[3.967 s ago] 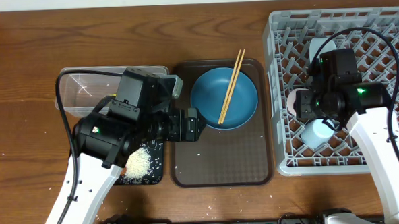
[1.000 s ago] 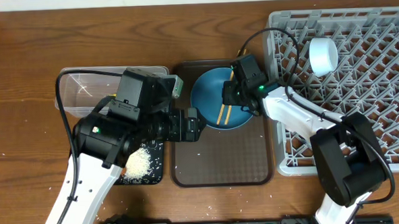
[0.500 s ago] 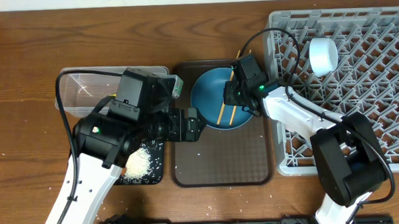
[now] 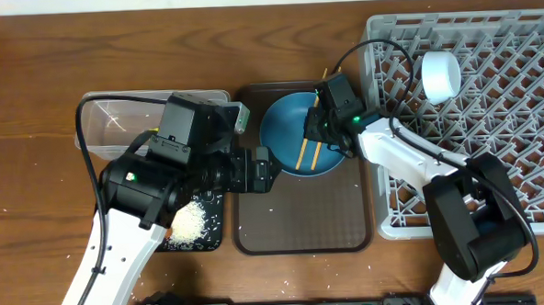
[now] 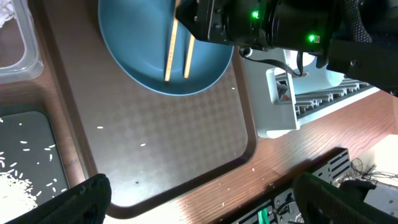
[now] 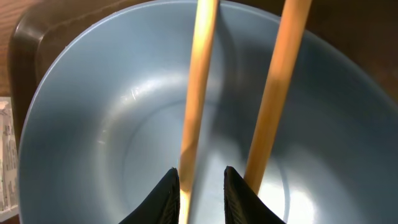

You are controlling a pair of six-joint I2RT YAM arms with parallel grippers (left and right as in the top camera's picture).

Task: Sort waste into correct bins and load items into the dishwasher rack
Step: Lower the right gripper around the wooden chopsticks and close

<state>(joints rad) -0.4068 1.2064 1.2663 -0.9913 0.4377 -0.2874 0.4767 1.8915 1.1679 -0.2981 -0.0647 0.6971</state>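
Over the dark blue round bowl [image 6: 93, 124], the right tool [image 6: 200, 186] is hanging slightly parted, straddling one wooden chopstick [image 6: 198, 93]; the left tool [image 5: 205, 199] is gaping, empty.

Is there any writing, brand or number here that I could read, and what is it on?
No text is readable in any view.
Wrapper: print too small to read.
Pale strip at the right wrist view's left edge: grey marks, too blurred to read.
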